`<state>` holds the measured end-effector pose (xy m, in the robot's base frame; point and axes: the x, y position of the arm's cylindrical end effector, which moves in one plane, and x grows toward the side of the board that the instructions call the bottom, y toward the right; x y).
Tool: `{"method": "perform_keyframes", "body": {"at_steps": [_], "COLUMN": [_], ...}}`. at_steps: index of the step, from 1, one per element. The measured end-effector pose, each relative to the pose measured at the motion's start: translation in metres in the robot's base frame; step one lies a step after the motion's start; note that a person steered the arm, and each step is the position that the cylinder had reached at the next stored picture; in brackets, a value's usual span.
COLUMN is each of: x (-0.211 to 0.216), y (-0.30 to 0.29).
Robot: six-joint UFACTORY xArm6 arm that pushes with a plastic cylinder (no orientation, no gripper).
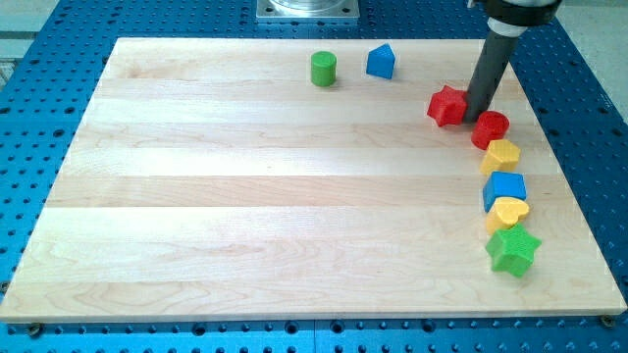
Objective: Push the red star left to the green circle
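The red star [447, 105] lies near the view's upper right on the wooden board [245, 196]. The green circle [323, 69] stands well to its left and a little higher, near the view's top. My rod comes down from the view's top right, and my tip [478, 118] rests right beside the red star's right edge, touching or nearly touching it. The tip sits between the red star and the red circle [490, 129].
A blue house-shaped block [381, 62] stands right of the green circle. Below the red circle, a column runs down the view's right: yellow block [501, 155], blue block [504, 188], yellow heart [507, 213], green star [513, 249].
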<state>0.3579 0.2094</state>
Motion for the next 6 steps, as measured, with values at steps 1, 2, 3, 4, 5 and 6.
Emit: {"method": "perform_keyframes", "body": {"at_steps": [1, 2, 3, 4, 5, 6], "x": [0.000, 0.000, 0.004, 0.019, 0.014, 0.010], "y": [-0.013, -0.013, -0.013, -0.016, -0.058, 0.002]}}
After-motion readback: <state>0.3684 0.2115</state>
